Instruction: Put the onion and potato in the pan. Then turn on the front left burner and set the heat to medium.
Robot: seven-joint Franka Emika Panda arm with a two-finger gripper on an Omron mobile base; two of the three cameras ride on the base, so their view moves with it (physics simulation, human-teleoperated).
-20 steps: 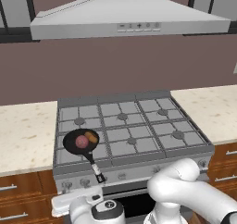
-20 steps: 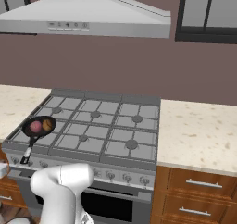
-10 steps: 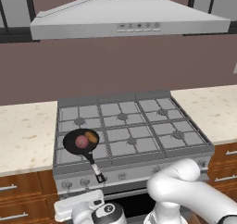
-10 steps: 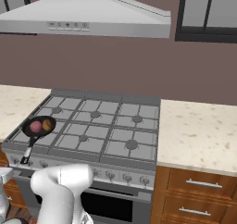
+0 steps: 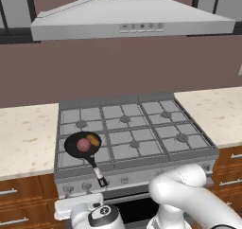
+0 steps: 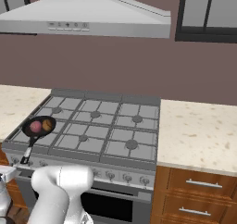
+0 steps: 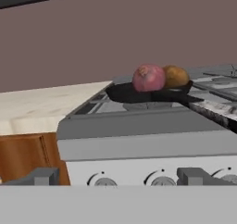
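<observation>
The black pan (image 5: 75, 146) rests on the stove's front left cell, its handle (image 5: 97, 172) sticking out over the front edge. In it lie the reddish-pink onion (image 5: 83, 145) and the orange-brown potato (image 5: 93, 140), side by side. The hand view looks at them from low in front: onion (image 7: 149, 78), potato (image 7: 176, 76), pan (image 7: 139, 94). The pan covers the front left burner. My gripper (image 7: 119, 177) hangs open in front of the stove's knob row, below the pan, with nothing between its fingertips (image 7: 44, 176).
Control knobs (image 7: 159, 180) line the stove's front panel (image 5: 137, 176). Grey grates (image 5: 142, 133) cover the other burners. Beige counters (image 5: 23, 138) flank the stove, with wooden drawers (image 6: 199, 190) beneath. A range hood (image 5: 132, 22) hangs overhead.
My hand has shifted only slightly in front of the stove's knob panel. The jaws stay open. Pan, onion and potato have not moved.
</observation>
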